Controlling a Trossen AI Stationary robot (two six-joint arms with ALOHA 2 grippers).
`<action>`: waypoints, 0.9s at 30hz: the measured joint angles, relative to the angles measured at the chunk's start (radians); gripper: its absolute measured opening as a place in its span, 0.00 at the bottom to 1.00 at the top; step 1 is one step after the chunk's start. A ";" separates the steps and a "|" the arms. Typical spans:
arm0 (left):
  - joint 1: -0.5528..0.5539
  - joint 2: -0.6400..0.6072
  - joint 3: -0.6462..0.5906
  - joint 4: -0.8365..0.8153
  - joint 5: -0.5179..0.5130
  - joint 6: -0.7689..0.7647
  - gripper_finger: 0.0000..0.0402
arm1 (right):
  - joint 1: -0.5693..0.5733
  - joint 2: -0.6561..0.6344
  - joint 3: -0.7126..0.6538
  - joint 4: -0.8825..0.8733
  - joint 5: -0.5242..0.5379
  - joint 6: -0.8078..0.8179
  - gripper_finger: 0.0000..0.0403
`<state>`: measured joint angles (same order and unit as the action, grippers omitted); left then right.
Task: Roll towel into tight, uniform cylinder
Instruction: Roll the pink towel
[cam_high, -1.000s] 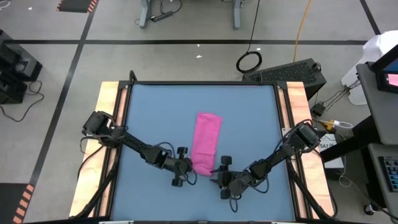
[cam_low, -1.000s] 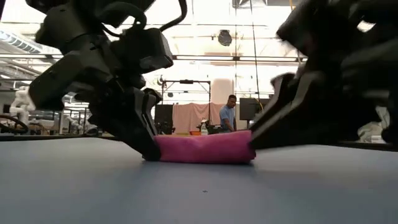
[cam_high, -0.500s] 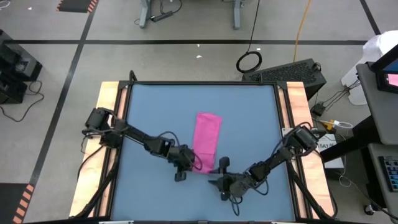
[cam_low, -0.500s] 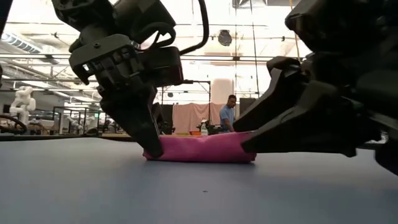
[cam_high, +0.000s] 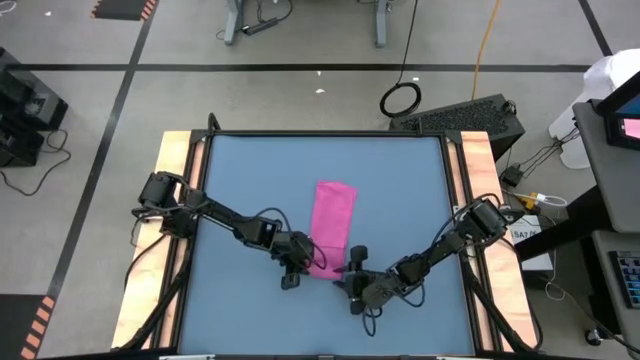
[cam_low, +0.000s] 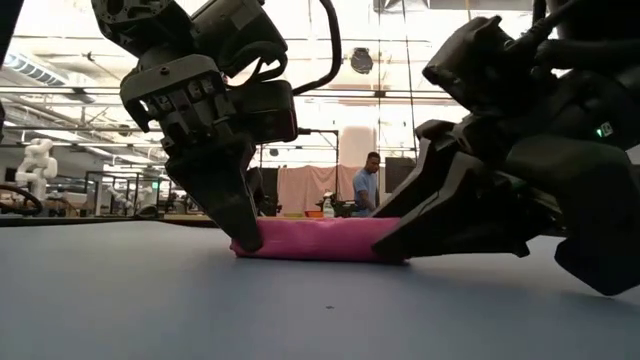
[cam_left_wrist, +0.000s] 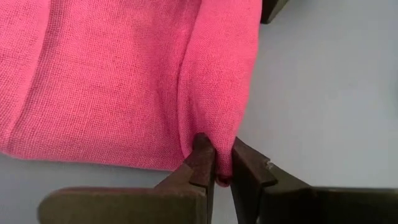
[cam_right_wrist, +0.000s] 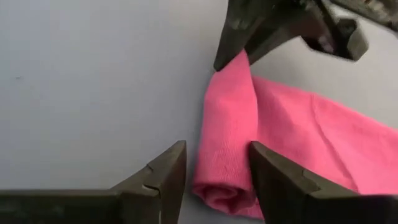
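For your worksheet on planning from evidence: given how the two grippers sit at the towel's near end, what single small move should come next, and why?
Probably close the right gripper on the rolled edge. The left gripper already pinches one corner of the towel, while the right's open fingers straddle the other end of that small roll without gripping it. With both ends held, the arms could turn the roll evenly along the flat length lying ahead.

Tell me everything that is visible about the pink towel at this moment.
The towel is a thin magenta-pink knit cloth, folded into a long narrow strip on the blue table. Its near end is curled into a small, loose roll. The left tool is shut on one corner of this rolled edge. The right tool stands open around the roll's other end. The far end lies flat. No tag is visible.
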<state>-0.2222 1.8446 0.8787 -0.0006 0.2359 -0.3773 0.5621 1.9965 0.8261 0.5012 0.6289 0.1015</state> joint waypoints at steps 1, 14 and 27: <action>0.000 0.000 0.000 0.000 0.000 0.000 0.10 | 0.000 0.000 0.000 -0.006 -0.002 0.016 0.39; -0.005 -0.008 -0.002 0.023 -0.041 0.016 0.10 | -0.011 0.044 0.003 -0.005 0.007 0.246 0.15; -0.185 -0.109 -0.005 -0.008 -0.492 0.246 0.37 | -0.022 0.044 0.003 -0.029 -0.041 0.446 0.08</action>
<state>-0.4068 1.7351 0.8738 -0.0085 -0.2560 -0.1309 0.5400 2.0403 0.8288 0.4723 0.5877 0.5474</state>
